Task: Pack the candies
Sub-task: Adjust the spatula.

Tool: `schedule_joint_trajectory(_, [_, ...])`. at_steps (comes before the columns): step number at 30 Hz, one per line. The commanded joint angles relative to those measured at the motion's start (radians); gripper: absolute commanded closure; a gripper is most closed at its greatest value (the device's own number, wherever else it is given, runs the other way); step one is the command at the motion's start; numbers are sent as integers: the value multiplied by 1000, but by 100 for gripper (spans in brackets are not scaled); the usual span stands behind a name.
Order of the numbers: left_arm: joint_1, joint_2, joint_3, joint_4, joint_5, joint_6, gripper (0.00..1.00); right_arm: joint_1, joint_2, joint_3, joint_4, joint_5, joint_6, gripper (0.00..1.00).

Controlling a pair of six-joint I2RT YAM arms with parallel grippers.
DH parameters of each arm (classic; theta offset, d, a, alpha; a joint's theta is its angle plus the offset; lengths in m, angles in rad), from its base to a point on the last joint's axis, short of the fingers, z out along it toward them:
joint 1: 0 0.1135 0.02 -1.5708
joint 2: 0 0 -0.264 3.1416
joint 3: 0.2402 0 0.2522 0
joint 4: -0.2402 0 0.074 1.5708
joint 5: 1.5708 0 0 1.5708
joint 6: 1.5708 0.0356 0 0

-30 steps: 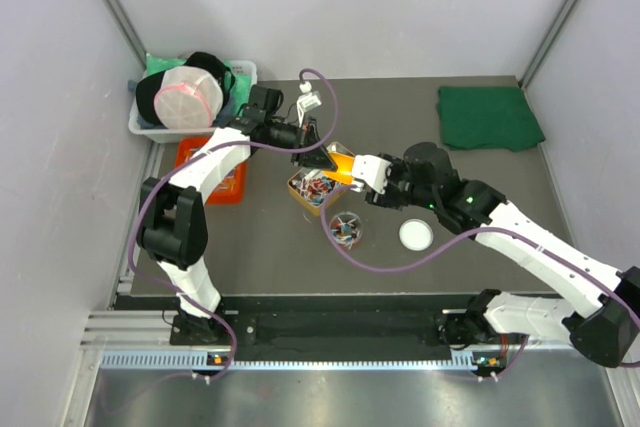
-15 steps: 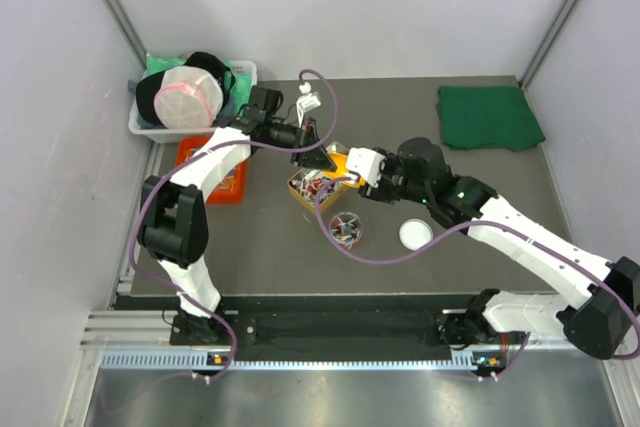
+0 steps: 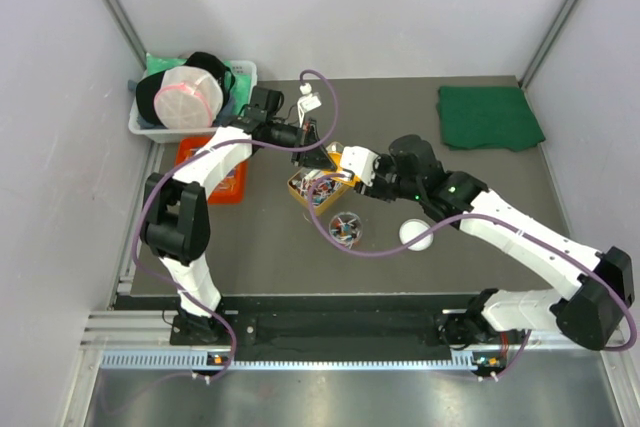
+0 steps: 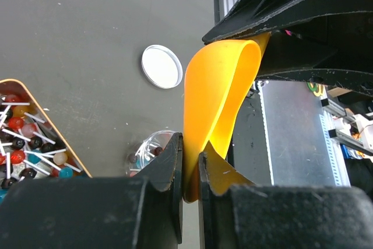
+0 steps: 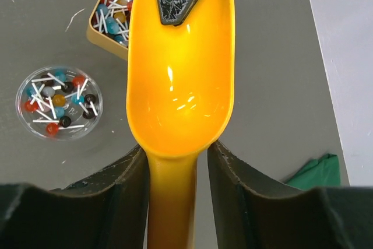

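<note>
- Left end effector [image 4: 189, 170]: fingers pressed together on the front lip of the orange scoop [image 5: 178, 86], pinching it.
- Right end effector [image 5: 178, 161]: fingers flank the scoop's handle, close on both sides. Can't tell if they clamp it.
- Candies [image 5: 55, 100]: small lollipops in a round clear cup [image 5: 19, 94], ahead-left of the right end effector. More sit in a gold tray [image 5: 102, 38] farther ahead, near the cup.
- White lid [image 4: 161, 66]: flat on the tabletop [image 4: 87, 27], past the cup from the left end effector.
</note>
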Motion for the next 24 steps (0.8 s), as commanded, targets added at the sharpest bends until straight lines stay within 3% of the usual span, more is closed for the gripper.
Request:
schedule_joint_trajectory(1, [-18, 6, 27, 10, 63, 7, 100, 16, 17, 64, 116, 39, 27, 59])
schedule_joint_trajectory(5, [-24, 9, 25, 10, 65, 7, 100, 36, 34, 66, 144, 93, 35, 69])
schedule_joint_trajectory(8, [-26, 14, 22, 11, 59, 9, 100, 40, 45, 58, 168, 126, 35, 100])
schedule_joint_trajectory(13, [-27, 17, 24, 13, 40, 11, 98, 42, 29, 44, 177, 145, 30, 100])
schedule_joint_trajectory(16, [-24, 26, 30, 17, 23, 6, 80, 42, 23, 38, 168, 146, 26, 100])
schedule_joint_trajectory(17, [-24, 28, 30, 17, 19, 4, 66, 42, 22, 37, 168, 148, 24, 100])
schedule_joint_trajectory(24, [29, 40, 50, 25, -40, -9, 43, 39, 2, 12, 134, 157, -4, 100])
